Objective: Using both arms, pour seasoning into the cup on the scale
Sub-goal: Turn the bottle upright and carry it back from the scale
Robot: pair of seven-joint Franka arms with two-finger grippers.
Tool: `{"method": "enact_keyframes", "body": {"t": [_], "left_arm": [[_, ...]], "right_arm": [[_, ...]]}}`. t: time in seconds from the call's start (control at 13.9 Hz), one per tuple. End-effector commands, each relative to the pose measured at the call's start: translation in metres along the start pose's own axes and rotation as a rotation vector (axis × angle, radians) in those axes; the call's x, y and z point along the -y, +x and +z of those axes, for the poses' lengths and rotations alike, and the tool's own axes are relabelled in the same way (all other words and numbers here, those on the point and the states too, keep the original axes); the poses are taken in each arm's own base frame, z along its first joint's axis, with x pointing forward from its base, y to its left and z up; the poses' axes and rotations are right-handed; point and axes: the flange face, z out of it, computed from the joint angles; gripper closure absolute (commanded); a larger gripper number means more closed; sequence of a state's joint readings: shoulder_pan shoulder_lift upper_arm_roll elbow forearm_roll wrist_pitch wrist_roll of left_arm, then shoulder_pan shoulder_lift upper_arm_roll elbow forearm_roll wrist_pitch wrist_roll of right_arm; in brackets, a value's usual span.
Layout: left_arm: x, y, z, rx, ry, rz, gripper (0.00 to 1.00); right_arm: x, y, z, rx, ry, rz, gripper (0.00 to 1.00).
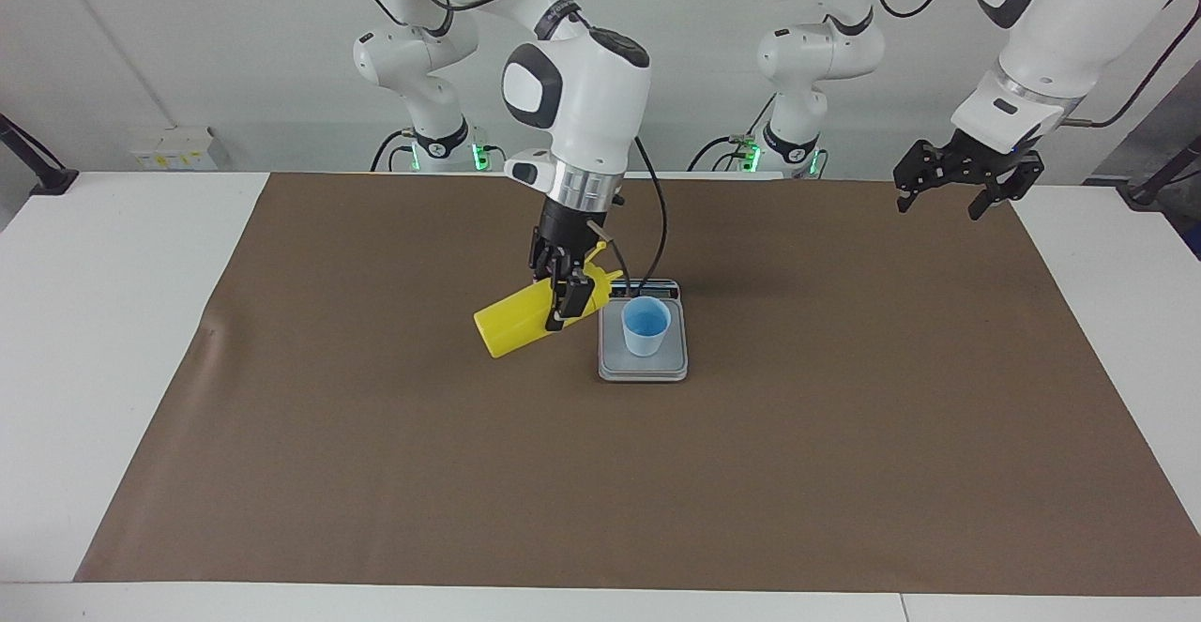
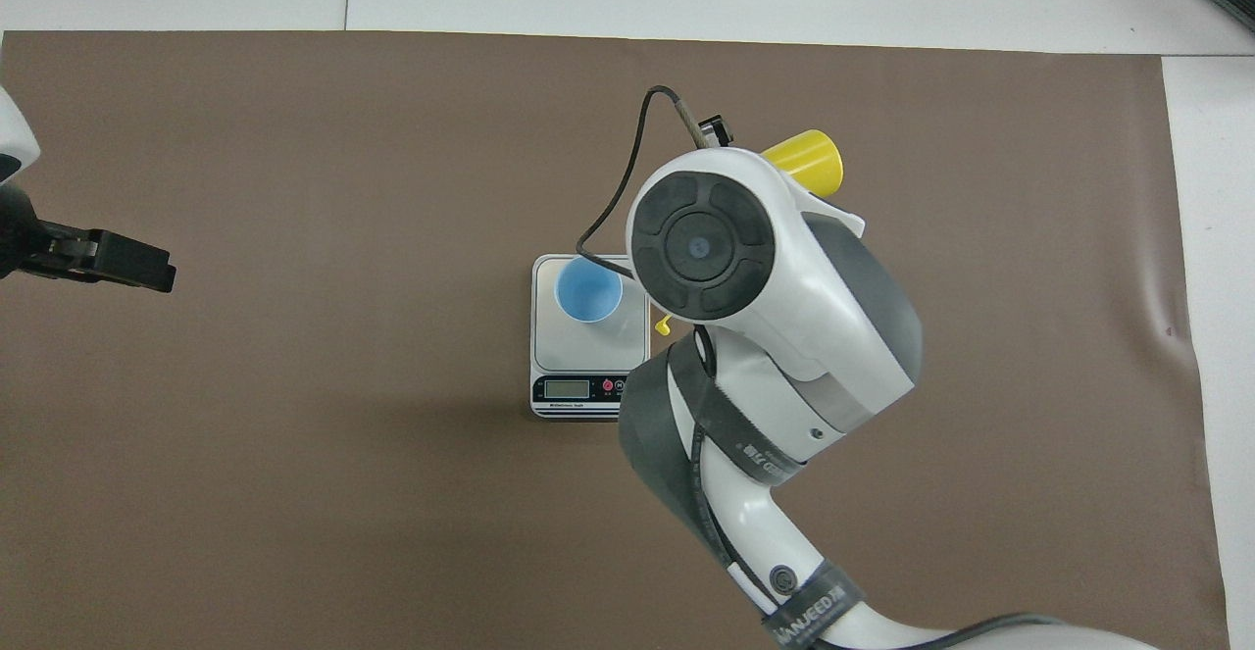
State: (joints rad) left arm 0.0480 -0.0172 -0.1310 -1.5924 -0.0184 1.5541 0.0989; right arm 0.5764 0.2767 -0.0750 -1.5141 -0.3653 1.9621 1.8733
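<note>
The seasoning (image 1: 514, 324), pinched tilted by the right gripper (image 1: 563, 298) at frame centre beside the cup (image 1: 646, 325), points nozzle-up, not pouring; next, it must move away from the cup and turn upright, while the left gripper (image 1: 966, 183) waits spread upper right.

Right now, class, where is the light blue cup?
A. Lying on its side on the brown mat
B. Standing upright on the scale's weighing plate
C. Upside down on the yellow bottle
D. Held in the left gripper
B: the cup stands upright, mouth up, on the grey plate of the scale, while the right gripper holds the tilted yellow bottle beside it and the left gripper waits over the mat's edge.
</note>
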Motion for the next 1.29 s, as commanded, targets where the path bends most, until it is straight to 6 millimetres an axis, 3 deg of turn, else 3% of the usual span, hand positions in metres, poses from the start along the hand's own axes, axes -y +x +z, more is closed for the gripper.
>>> {"method": "enact_keyframes", "body": {"t": [0.0,0.22,0.65,0.93,1.22], "left_arm": [[-0.001,-0.008,0.000,-0.015,0.012,0.011,0.00],[-0.002,-0.009,0.001,-0.013,0.013,0.012,0.00],[-0.003,-0.009,0.001,-0.013,0.013,0.014,0.00],[-0.003,-0.009,0.000,-0.013,0.013,0.016,0.00],[-0.003,-0.009,0.000,-0.013,0.013,0.016,0.00]], "right_arm": [[-0.011,0.048,-0.019,0.126,-0.056,0.045,1.00],[-0.021,0.117,-0.021,0.287,-0.111,0.097,1.00],[-0.054,0.235,0.015,0.667,-0.185,0.280,1.00],[-0.089,0.284,0.061,0.849,-0.195,0.405,1.00],[-0.130,0.301,0.111,0.974,-0.146,0.264,1.00]]}}
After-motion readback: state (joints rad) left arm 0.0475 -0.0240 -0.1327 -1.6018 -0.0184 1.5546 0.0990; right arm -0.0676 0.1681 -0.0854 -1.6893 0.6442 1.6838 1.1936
